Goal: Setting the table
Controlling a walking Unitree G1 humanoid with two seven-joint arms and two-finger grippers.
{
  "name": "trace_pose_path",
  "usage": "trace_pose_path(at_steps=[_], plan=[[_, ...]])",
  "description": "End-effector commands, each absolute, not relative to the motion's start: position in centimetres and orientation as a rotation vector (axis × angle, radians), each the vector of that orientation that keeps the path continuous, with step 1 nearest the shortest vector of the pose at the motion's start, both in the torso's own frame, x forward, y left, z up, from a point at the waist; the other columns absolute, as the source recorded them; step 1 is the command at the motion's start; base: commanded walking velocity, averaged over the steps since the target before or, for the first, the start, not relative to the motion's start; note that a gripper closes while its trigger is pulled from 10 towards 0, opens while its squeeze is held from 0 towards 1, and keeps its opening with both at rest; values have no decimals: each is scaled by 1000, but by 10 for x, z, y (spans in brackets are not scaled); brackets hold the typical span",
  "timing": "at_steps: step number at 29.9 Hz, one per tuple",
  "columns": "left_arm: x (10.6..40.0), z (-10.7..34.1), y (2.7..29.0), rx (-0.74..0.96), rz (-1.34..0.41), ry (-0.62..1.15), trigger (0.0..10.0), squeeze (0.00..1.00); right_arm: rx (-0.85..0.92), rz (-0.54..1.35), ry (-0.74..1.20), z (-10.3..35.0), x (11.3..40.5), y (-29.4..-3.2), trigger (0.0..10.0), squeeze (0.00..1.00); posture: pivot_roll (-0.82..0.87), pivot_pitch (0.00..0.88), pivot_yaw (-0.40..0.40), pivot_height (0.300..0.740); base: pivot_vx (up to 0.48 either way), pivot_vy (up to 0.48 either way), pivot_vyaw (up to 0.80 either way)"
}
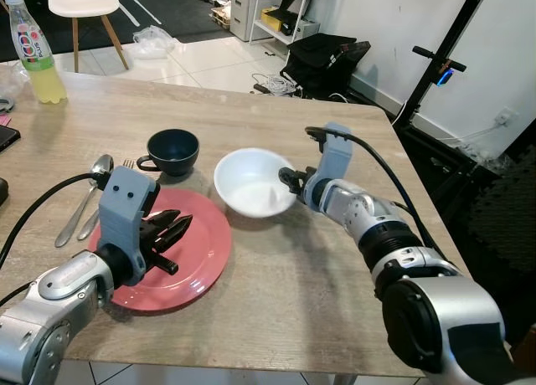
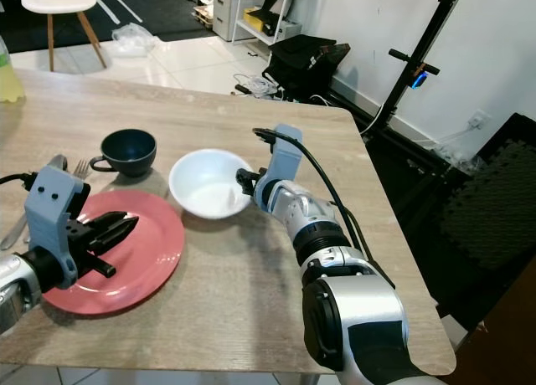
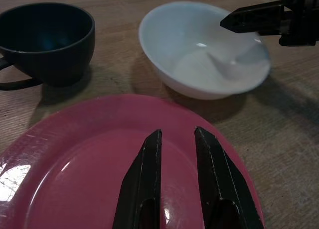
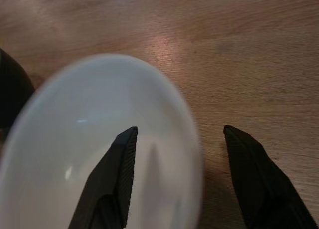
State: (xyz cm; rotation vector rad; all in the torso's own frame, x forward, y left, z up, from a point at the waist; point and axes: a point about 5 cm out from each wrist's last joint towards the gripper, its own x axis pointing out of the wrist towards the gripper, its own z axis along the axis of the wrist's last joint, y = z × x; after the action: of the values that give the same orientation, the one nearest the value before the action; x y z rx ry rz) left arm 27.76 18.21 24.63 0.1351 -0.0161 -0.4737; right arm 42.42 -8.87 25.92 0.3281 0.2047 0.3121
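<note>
- Left eye view: 1 wooden table (image 1: 276, 284) set with 1 red plate (image 1: 201, 259), 1 dark cup (image 1: 172, 151), 1 white bowl (image 1: 251, 182), 1 spoon (image 1: 94, 174) and 1 fork (image 1: 126, 164) just left of the plate; 1 yellow drink bottle (image 1: 33, 52) at the far left corner, label print too small to read.
- Right eye view: right gripper (image 2: 244, 182) at the bowl's right rim; left gripper (image 2: 117, 230) over the plate; 1 white chair (image 2: 55, 2) on the floor beyond.
- Left wrist view: 2 black fingers (image 3: 144, 179) slightly parted above the plate, pinching nothing; cup and bowl beyond, apart.
- Right wrist view: 2 fingers (image 4: 117, 169) spread wide, straddling the bowl's rim, 1 inside, 1 outside.
</note>
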Motion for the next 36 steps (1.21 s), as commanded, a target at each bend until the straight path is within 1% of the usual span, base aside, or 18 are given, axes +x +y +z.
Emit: trace_pose_path(at_steps=[1, 3, 8, 10, 11, 13, 14, 17, 19, 20, 21, 22, 25, 26, 28, 30, 31, 36], plan=[[275, 242, 177, 138, -497, 0, 10000, 0, 335, 314, 195, 264, 425, -91, 10000, 1000, 148, 176, -85, 740, 0, 0, 0], [275, 242, 176, 137, -499, -2, 10000, 0, 338, 307, 180, 266, 426, -93, 10000, 1000, 148, 176, -85, 740, 0, 0, 0], [277, 243, 174, 136, -504, -6, 10000, 0, 371, 291, 68, 292, 428, -108, 10000, 1000, 147, 169, -82, 740, 0, 0, 0], [278, 243, 173, 138, -507, -9, 10000, 0, 322, 297, -25, 311, 427, -117, 10000, 1000, 146, 162, -75, 740, 0, 0, 0], [279, 243, 173, 138, -514, -13, 10000, 0, 272, 321, -132, 332, 421, -127, 10000, 212, 139, 150, -60, 740, 0, 0, 0], [280, 244, 172, 138, -517, -15, 10000, 0, 262, 328, -160, 337, 419, -129, 10000, 212, 139, 150, -60, 740, 0, 0, 0], [280, 244, 172, 140, -520, -17, 10000, 0, 240, 327, -196, 342, 415, -133, 10000, 0, 137, 146, -56, 740, 0, 0, 0], [285, 251, 170, 116, -506, -67, 10000, 0, 168, 297, -318, 342, 384, -145, 10000, 0, 127, 131, -38, 740, 0, 0, 0], [288, 259, 170, 92, -474, -130, 10000, 0, 101, 244, -406, 332, 357, -151, 10000, 0, 119, 120, -25, 740, 0, 0, 0], [288, 261, 171, 88, -467, -144, 10000, 0, 85, 232, -426, 329, 351, -152, 10000, 0, 119, 120, -25, 740, 0, 0, 0], [289, 264, 171, 69, -448, -162, 10000, 0, 132, 215, -437, 321, 340, -151, 10000, 0, 112, 114, -16, 740, 0, 0, 0], [289, 264, 171, 69, -448, -162, 10000, 0, 132, 215, -437, 321, 340, -151, 10000, 0, 112, 114, -16, 740, 0, 0, 0], [291, 269, 169, 65, -396, -213, 10000, 0, 189, 117, -418, 282, 303, -146, 10000, 0, 96, 97, 7, 740, 0, 0, 0], [291, 269, 169, 65, -396, -213, 10000, 0, 189, 117, -418, 282, 303, -146, 10000, 0, 96, 97, 7, 740, 0, 0, 0], [288, 262, 161, 124, -434, -210, 10000, 0, 226, 13, -393, 257, 282, -148, 10000, 0, 83, 64, 35, 740, 0, 0, 0], [287, 259, 159, 139, -448, -206, 10000, 0, 242, -10, -385, 253, 279, -150, 10000, 0, 83, 64, 35, 740, 0, 0, 0], [287, 250, 157, 150, -459, -182, 10000, 0, 239, -51, -387, 252, 275, -154, 10000, 0, 72, 48, 54, 740, 0, 0, 0], [293, 244, 157, 145, -458, -165, 10000, 0, 232, -55, -427, 263, 280, -157, 10000, 0, 65, 30, 53, 740, 0, 0, 0]])
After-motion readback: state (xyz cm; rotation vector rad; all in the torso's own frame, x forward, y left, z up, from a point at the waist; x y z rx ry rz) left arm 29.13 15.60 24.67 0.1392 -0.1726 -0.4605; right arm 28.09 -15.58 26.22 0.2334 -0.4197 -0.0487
